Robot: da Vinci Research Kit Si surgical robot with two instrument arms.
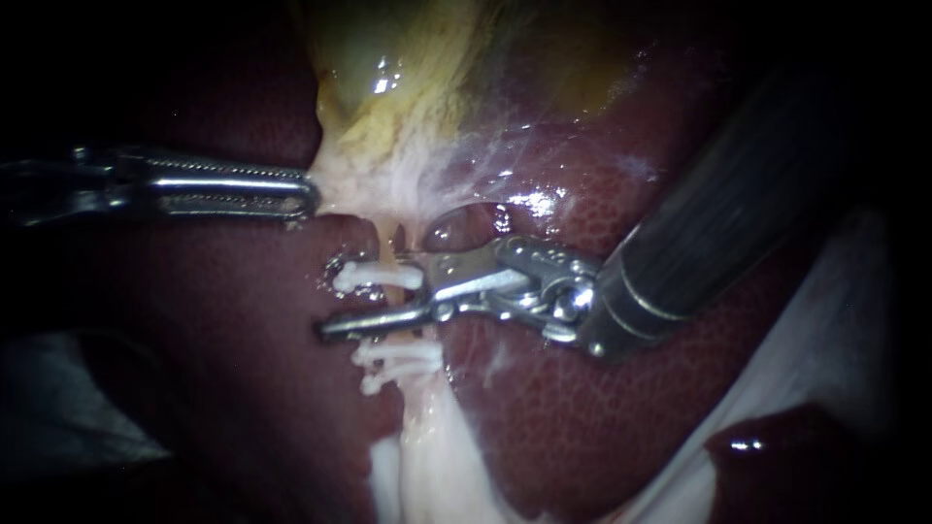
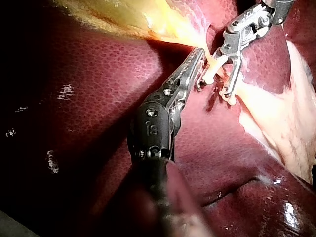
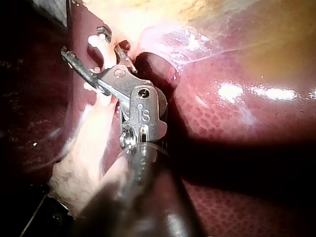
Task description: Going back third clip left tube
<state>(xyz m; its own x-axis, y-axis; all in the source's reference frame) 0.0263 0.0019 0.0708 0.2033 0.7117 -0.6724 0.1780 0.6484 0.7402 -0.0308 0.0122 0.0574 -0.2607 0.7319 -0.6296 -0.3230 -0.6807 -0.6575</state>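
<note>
The left instrument was seen coming in over the dark red liver. Its tool was closed, w/ the tip nipped onto the pale soft neck of the yellow gallbladder.

The right instrument was seen w/ its tool open: a gap was shown btw. the two jaws and nothing was gripped. The small white plastic clip was found on the thin pale tube, btw. those open jaws and close to the upper one. More white clips were seen lower on the same tube, just past the lower jaw.

The tube was judged soft, wet, slippery and easy to tear, so it should not be pulled or bumped. The clip was judged light and stiff, and best left alone, not grabbed.

The tube was straddled by the open jaws, so the safe way out was judged to be straight back along the shaft, toward the upper right, where open room was seen. The liver lay close on both sides. The lower jaw's tip should be kept off it and off the clips.
</note>
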